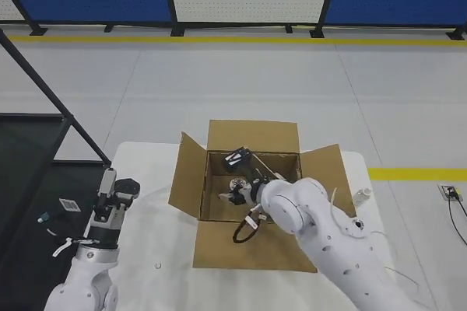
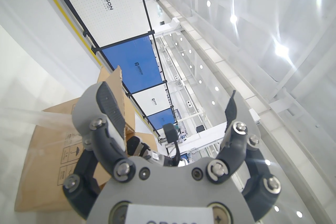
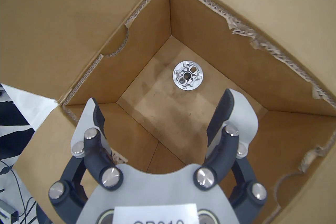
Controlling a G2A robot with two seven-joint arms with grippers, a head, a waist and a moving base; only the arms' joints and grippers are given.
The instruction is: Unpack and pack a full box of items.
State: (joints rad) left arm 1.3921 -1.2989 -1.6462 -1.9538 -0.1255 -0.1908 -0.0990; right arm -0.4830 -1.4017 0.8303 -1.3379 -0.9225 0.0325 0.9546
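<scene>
Black stand (image 1: 19, 155), perhaps a rack.

Open cardboard box (image 3: 223, 51) viewed from above, its mouth wide enough to reach into.
All four flaps (image 1: 253, 134) fold outward, away from the opening. Upright walls hem in the inside. A round metal disc (image 3: 188, 75) lies on the box floor near a corner. The right gripper (image 3: 161, 97), fingers spread, hangs over the opening.

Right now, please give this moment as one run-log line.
right gripper: open, over box | metal disc: on box floor | left gripper: open, outside box
</scene>
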